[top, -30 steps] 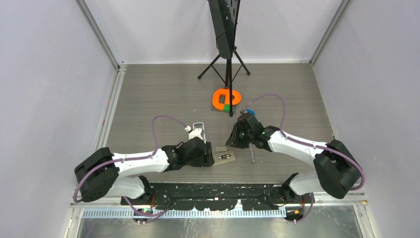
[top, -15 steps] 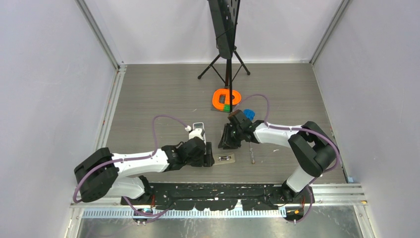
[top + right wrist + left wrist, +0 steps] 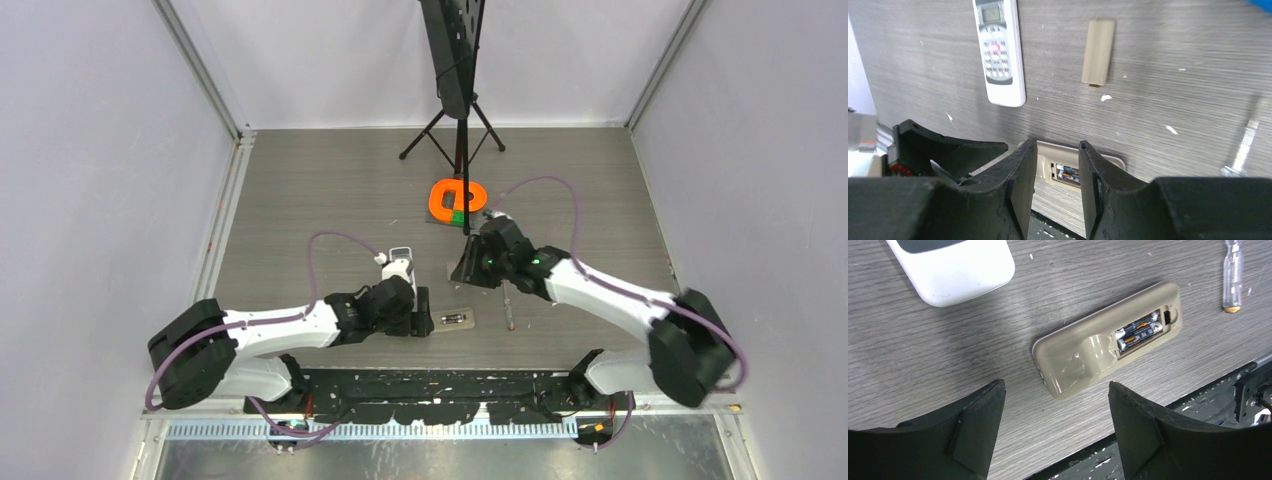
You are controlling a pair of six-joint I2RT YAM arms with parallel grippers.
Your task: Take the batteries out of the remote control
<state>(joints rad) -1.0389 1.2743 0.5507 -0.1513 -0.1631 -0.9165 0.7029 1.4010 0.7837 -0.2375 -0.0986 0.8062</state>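
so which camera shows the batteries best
The left wrist view: the batteries show large and sharp, side by side in the remote, its back open. The right wrist view catches only a sliver of them; the top view shows a tiny dark speck.

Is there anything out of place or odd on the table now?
The beige plastic remote lies face down with its compartment open, dark slim batteries exposed. Its flat beige cover lies apart, near the white remote control. Nothing seems spilled or damaged.

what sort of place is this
Most likely a robotics lab cell, not a home: grey panel walls box in a wood-grain table, a left arm and right arm are bolted at its near edge, and a tripod stand stands behind.
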